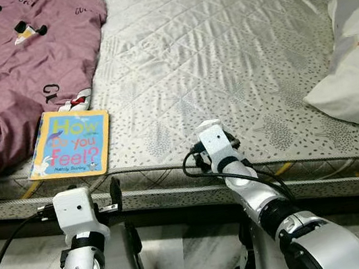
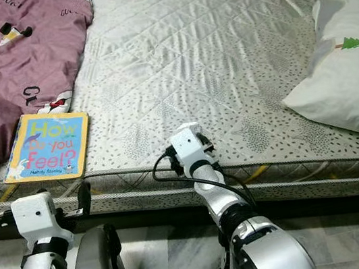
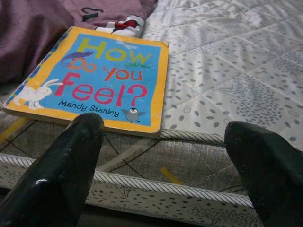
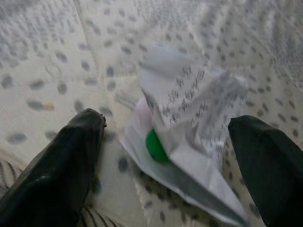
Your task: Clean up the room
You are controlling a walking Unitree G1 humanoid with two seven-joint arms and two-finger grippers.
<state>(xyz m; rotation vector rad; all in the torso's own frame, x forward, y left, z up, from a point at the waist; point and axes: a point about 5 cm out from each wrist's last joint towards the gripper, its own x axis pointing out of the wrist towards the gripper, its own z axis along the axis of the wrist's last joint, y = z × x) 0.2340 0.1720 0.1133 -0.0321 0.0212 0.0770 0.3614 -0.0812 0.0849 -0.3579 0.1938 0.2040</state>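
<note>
Right tool point(image 4: 165, 156): fingers spread, positioned over the near edge of the mattress point(image 1: 234, 50). A crumpled paper point(image 4: 189, 123) with printed text and a green patch lies on the mattress between the two fingers; contact cannot be confirmed.

Left tool point(image 3: 161, 165): fingers spread, held just short of the mattress edge. The book point(image 1: 69, 143), titled "How Do You Feel?", lies flat directly ahead of this tool, beside the purple blanket point(image 1: 10, 59). A white pillow point(image 1: 354, 73) lies well beyond the right tool, at the far right.
</note>
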